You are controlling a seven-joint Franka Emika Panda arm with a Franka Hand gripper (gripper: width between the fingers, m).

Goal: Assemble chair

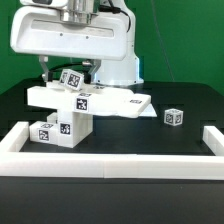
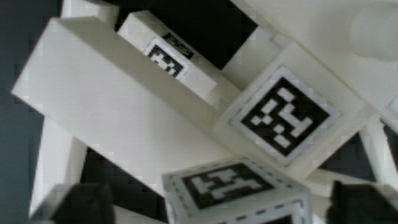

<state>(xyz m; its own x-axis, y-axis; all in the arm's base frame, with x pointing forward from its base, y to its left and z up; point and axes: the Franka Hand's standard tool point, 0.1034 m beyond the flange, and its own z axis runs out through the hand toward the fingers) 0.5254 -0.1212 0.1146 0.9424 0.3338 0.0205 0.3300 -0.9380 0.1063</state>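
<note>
- The chair is in loose parts at about the centre of the dark worktop. A flat seat panel lies across a cluster of tagged blocks, probably propped there so that its edges stay reachable.
- One small tagged cube sits by itself on the worktop, at about 3 o'clock from the panel in the exterior view. It looks parked there for a later step.
- The tool hangs over the panel's end at 9 o'clock in the exterior view, just above a tagged piece that sits on the panel.
- In the wrist view its dark fingers stand apart on either side of that tagged piece. I cannot tell whether the pads are pressing on it yet, so a firm grip is unconfirmed.
- Straddling the piece this way suggests a pick-up, with the tags kept facing up and visible.
- White border rails fence the work area, likely to keep parts from sliding off.
</note>
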